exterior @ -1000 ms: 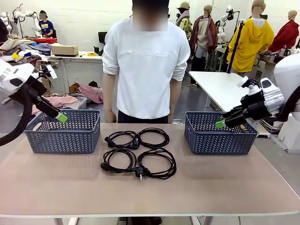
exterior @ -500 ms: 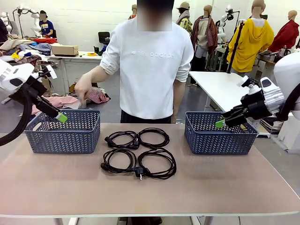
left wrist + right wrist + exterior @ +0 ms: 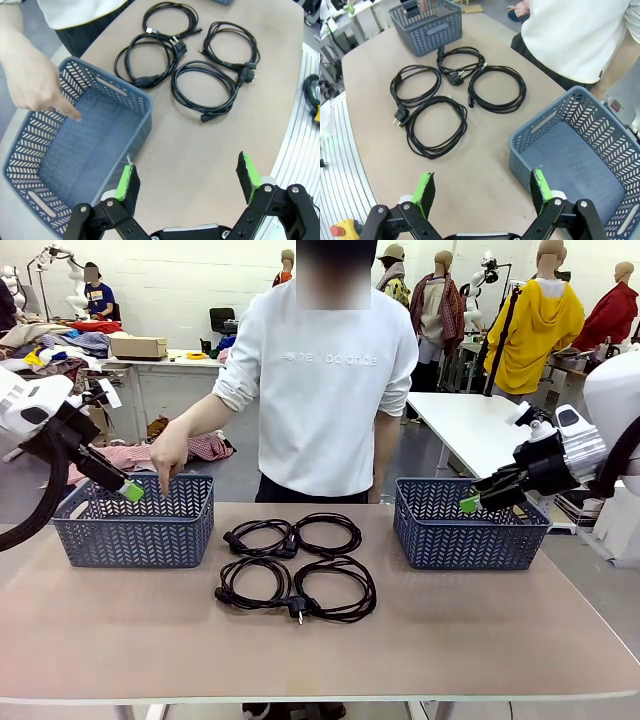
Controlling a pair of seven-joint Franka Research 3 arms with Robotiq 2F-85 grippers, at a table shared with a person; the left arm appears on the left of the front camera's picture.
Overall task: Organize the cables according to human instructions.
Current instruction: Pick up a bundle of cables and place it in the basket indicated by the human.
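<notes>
Both grippers idle. Left gripper (image 3: 131, 490) hangs over the left basket (image 3: 130, 535), clear of it; in its wrist view (image 3: 186, 175) the green pads stand far apart with nothing between them, and the basket's near corner (image 3: 142, 127) sits below, next to bare table (image 3: 200, 140). Right gripper (image 3: 470, 504) does the same over the right basket (image 3: 470, 540): jaws spread wide, nothing held, with the wrist view (image 3: 482, 186) looking down at that basket's wall (image 3: 520, 155) and the tabletop. The cables (image 3: 296, 606) are all four on the table (image 3: 450, 640), outside the baskets, in the gap between them and roughly centred. They make a two-by-two cluster of round coils, two toward the person and two toward the robot. Coils side by side touch or overlap where they meet, and one plug (image 3: 298, 614) points toward the robot's edge. Both wrist views show the same four coils (image 3: 202, 92) (image 3: 437, 127), loops intact, plug ends lying loose at the coil edges. The person stands at the far side, between the baskets. One hand (image 3: 170, 452) reaches over the left basket with the index finger aimed down into it. In the left wrist view the hand (image 3: 30, 80) has its fingertip inside the rim, over the basket floor — can't tell if it touches. The person's other arm hangs at their side.
</notes>
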